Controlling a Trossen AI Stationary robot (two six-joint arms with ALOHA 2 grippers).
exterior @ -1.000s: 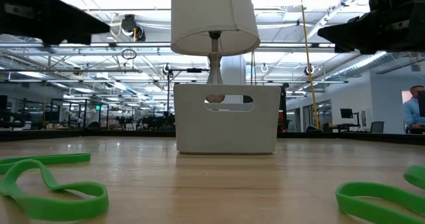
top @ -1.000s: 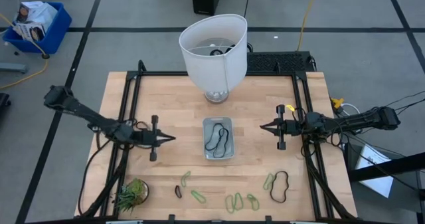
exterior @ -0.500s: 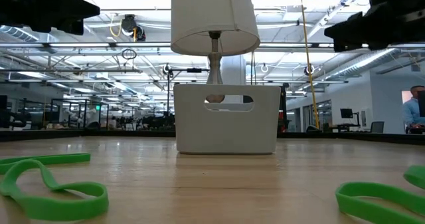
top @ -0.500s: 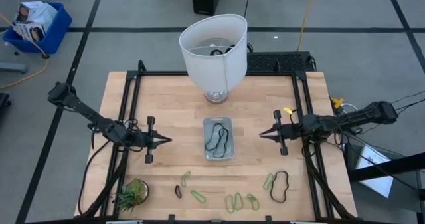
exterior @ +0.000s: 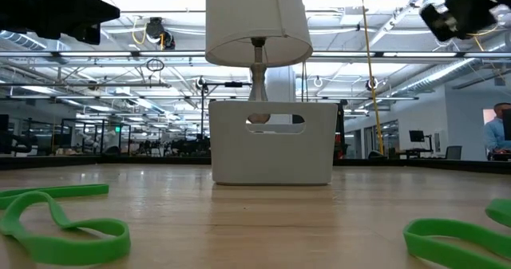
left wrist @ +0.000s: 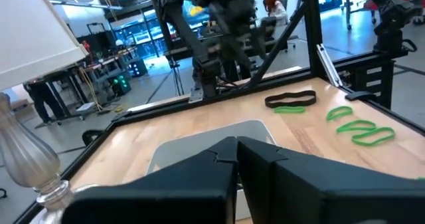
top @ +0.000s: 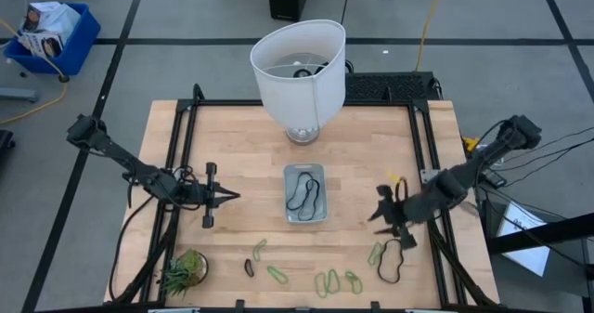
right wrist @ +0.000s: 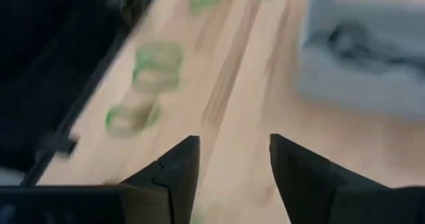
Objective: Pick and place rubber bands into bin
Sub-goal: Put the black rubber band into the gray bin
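Moved since half a second ago: right gripper (top: 387, 222), swung from beside the bin toward the table's near edge, now angled down just above the long dark rubber band (top: 393, 261) and the light-green rubber band (top: 375, 253) beside it, neither of them between its fingers. Right fingers: spread apart, empty; in the right wrist view two blurred green loops (right wrist: 143, 91) lie ahead of the fingertips (right wrist: 179, 164) on bare wood, with the bin (right wrist: 372, 58) off to one side. Left gripper (top: 227, 196): position as half a second ago, level over the table left of the bin, fingers together with nothing in them, as the left wrist view shows (left wrist: 232, 159). Bin (top: 305, 193): opaque pale grey container at table centre, between the two grippers, holding a dark rubber band (top: 303, 198). Remaining rubber bands: green loops in a row near the front edge (top: 336, 280), two more green ones (top: 267, 261) and a short dark one (top: 248, 267) to their left; all well apart from the left fingers. Other items: white lampshade on a glass base (top: 298, 72) behind the bin; spiky green plant (top: 185, 268) at the front left corner; blue crate (top: 51, 34) on the floor.
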